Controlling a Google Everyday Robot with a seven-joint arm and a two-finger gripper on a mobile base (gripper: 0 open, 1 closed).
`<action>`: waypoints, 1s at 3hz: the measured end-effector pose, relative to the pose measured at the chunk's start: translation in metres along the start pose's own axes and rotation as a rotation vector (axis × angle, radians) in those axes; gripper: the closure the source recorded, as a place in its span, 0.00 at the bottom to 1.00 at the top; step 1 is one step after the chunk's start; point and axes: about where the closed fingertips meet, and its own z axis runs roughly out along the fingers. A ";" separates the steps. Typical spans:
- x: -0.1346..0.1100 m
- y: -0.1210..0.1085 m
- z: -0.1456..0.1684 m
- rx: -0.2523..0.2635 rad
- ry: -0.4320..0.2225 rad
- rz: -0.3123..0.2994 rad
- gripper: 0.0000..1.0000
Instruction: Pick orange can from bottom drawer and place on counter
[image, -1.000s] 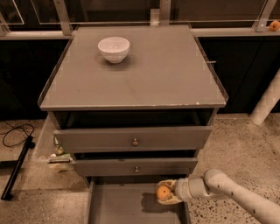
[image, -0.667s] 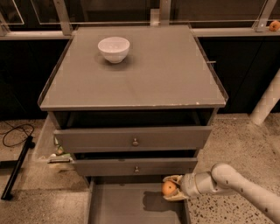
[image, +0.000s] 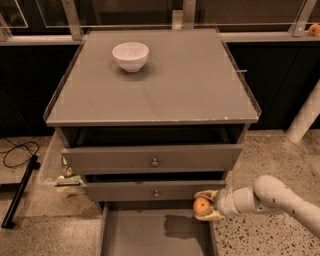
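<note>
With jaws clamping the orange can (image: 202, 205), the gripper (image: 201, 207) is hanging over the right edge of the bottom drawer (image: 140, 235), the table (image: 190, 85) lying above, far-left.

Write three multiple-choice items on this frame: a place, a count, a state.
1. Where is the bowl?
A. counter, back left
B. floor
C. window ledge

2. How many drawer knobs show?
A. one
B. two
C. four

3. The gripper is:
A. open and empty
B. shut on the can, over the right edge of the bottom drawer
C. resting on the counter

Key: 1 A, the bowl sits on the counter's back left. 2 B, each drawer front carries one knob. 3 B, it clamps the can beside the drawer's right wall.
</note>
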 end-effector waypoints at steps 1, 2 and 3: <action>-0.018 0.005 -0.016 0.023 0.018 -0.037 1.00; -0.063 0.020 -0.049 0.046 0.026 -0.143 1.00; -0.110 0.026 -0.082 0.060 0.027 -0.238 1.00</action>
